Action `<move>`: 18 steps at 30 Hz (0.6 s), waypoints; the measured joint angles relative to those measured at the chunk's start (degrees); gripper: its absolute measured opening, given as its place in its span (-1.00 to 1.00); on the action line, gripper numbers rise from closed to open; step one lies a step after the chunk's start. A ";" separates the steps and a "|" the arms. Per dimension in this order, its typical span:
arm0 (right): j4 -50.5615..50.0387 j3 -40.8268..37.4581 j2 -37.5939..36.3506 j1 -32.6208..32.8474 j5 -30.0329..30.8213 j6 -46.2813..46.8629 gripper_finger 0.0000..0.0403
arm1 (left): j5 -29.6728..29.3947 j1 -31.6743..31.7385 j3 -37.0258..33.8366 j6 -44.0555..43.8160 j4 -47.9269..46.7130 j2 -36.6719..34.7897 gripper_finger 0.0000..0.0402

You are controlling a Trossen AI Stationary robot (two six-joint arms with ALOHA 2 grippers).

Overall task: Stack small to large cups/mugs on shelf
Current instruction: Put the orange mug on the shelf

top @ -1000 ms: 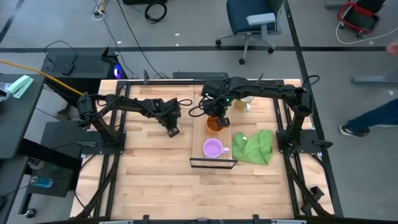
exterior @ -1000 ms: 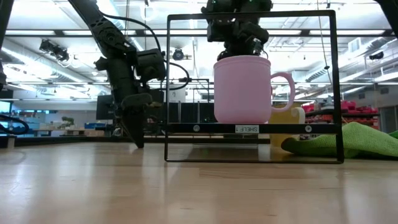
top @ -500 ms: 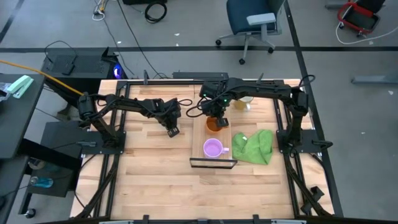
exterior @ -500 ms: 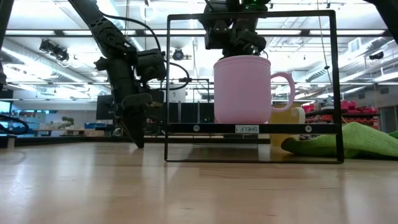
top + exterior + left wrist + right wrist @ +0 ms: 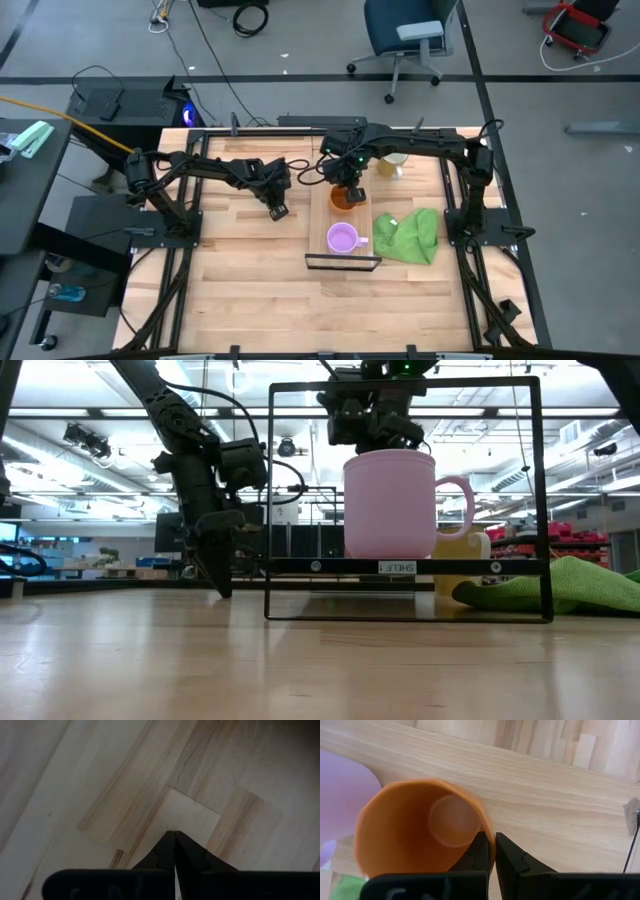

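Movement in the last second is small: the right gripper [image 5: 347, 191] has drifted slightly toward the back of the table in the high view, and in the low view its dark body sits a little lower above the purple mug [image 5: 391, 505]. The orange mug [image 5: 422, 834] has kept its place on the shelf [image 5: 363, 219], just behind the purple mug. My judgement is that the orange mug is being set down or adjusted in the middle position, so 2 of the 3 mugs are on the shelf, while the cream mug [image 5: 396, 161] waits on the table to the right of the shelf, beside the green cloth [image 5: 408, 236].

The right arm reaches in from the back right corner, wrist pointing down. Its fingers are pinched on the rim of the orange mug, 1 inside and 1 outside the wall.

The left gripper [image 5: 174, 851] rests low over bare table wood, well apart from the shelf, with its fingers pressed together on nothing.
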 joint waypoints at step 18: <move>0.66 -0.20 0.48 0.07 0.46 -0.24 -0.73 | 0.00 -0.02 0.00 0.02 0.47 0.02 -0.95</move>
